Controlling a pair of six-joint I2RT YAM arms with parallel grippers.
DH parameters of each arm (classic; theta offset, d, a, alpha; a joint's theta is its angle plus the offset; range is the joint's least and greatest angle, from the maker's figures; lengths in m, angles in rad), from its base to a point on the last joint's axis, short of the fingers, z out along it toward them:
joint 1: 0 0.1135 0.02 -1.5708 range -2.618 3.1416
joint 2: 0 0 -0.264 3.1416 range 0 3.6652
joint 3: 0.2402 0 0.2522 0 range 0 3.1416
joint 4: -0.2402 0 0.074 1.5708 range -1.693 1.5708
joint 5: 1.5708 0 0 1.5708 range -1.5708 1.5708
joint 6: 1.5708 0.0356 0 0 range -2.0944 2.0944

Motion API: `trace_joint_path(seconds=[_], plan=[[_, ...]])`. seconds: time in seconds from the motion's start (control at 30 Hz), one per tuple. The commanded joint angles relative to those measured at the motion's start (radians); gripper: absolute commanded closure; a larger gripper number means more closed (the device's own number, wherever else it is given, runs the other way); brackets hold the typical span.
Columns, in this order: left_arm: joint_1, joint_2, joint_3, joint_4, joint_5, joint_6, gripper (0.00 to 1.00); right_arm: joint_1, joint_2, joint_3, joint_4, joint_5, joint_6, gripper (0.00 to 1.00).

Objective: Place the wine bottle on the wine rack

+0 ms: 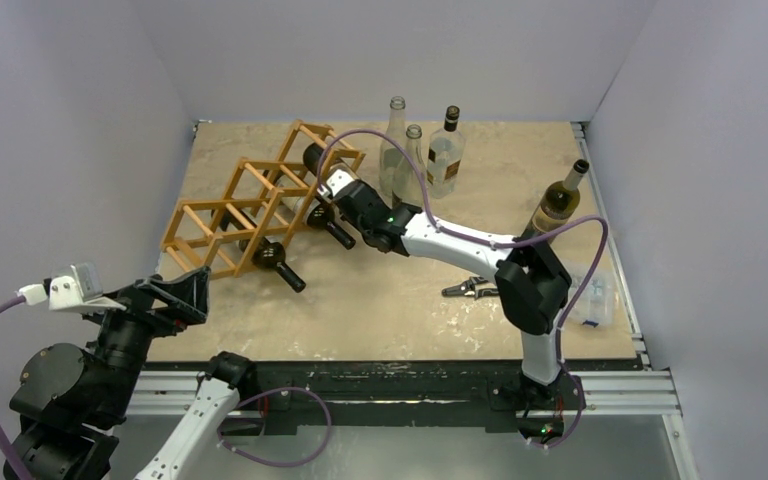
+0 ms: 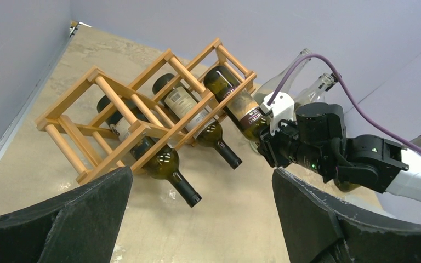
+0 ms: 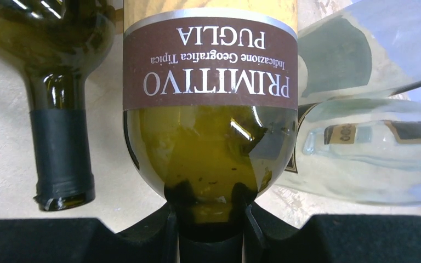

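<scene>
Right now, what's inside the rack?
In the rack three bottles lie, necks out: left bottle, middle bottle and Primitivo bottle, its neck in the right pincer. Bars cover parts of each; the pincer hides that neck's tip.

The beige marbled tabletop (image 1: 380, 300)
An orange-brown wooden lattice wine rack (image 1: 260, 192) stands on it; three upright clear glass bottles (image 1: 397, 160) right of the rack.

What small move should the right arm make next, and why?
Probably ease the wine bottle slightly deeper into the wine rack: the right gripper grips its neck, and its label sticks out further than on the neighbouring bottles.
</scene>
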Motion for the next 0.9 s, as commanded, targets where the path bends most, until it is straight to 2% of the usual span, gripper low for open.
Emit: trace_joint_path(seconds=[0.0,0.87], plan=[[0.003,-0.004,0.022,-0.006,-0.003,0.015,0.00,-0.018,-0.022,0.099,0.148,0.004,-0.029,1.00],[0.003,-0.014,0.020,-0.019,0.019,-0.014,0.00,-0.058,0.129,0.296,0.166,-0.057,-0.090,1.00]])
